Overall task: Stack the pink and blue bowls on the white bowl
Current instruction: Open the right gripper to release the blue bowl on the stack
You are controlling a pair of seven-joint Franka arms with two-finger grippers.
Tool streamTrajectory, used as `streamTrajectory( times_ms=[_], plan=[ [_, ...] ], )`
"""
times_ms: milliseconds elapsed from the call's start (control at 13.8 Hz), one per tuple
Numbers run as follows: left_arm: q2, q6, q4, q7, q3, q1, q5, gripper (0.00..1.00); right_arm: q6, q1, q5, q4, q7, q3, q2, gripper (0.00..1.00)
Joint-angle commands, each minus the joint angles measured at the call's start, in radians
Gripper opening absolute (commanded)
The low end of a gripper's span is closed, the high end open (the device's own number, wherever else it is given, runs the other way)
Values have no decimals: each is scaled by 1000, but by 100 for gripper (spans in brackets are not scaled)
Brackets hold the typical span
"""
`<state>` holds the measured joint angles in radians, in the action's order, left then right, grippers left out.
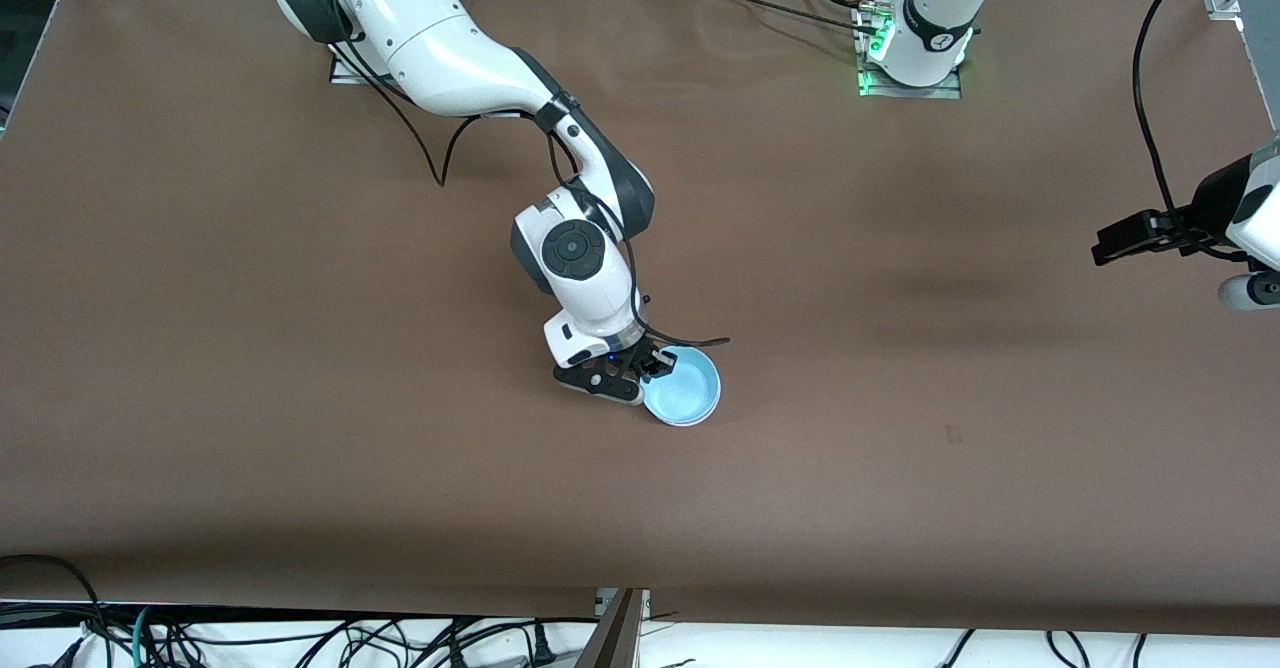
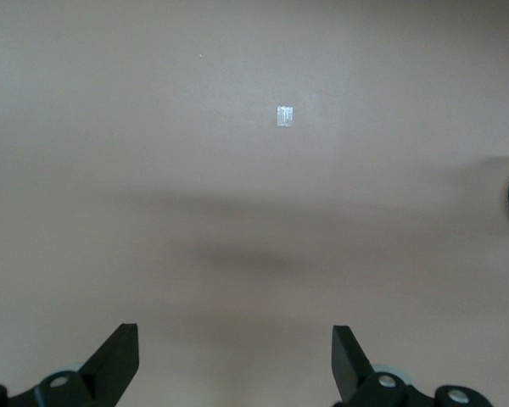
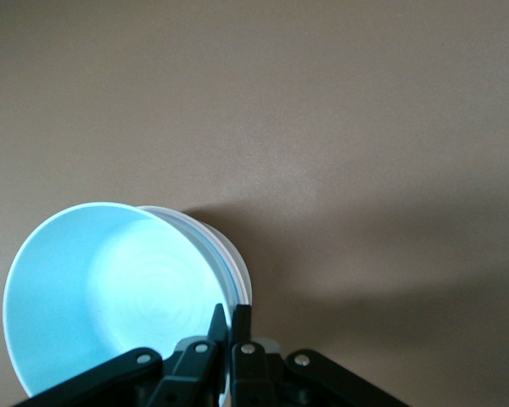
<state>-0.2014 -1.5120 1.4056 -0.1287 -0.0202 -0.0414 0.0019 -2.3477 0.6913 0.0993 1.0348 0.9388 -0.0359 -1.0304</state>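
The light blue bowl (image 1: 682, 385) is in the middle of the table, low at its surface. My right gripper (image 1: 648, 363) is shut on its rim on the side toward the right arm's end. In the right wrist view the blue bowl (image 3: 110, 297) fills the near part, with the fingers (image 3: 229, 326) pinched on the rim. A pale white rim (image 3: 237, 275) shows nested right under it, which looks like the white bowl. The pink bowl is hidden. My left gripper (image 2: 236, 356) is open and empty above bare table at the left arm's end, waiting.
Brown cloth covers the table (image 1: 300, 398). A small white mark (image 2: 285, 116) lies on it under the left arm. The left arm's hand (image 1: 1240, 218) hangs at the table's edge. Cables run along the edge nearest the front camera.
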Motion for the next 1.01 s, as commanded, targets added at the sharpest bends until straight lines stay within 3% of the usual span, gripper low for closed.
streamTrajectory(
  times_ms=[0, 435, 942],
  plan=[
    [11, 1, 9, 12, -7, -5, 6, 100, -5, 5, -13, -33, 5, -1, -20, 0],
    [11, 1, 9, 12, -7, 0, 3, 100, -18, 7, -13, -33, 6, -1, -27, 0],
    [11, 1, 7, 12, -7, 0, 1, 100, 4, 1, -10, -35, 2, -2, 4, 69]
  ],
)
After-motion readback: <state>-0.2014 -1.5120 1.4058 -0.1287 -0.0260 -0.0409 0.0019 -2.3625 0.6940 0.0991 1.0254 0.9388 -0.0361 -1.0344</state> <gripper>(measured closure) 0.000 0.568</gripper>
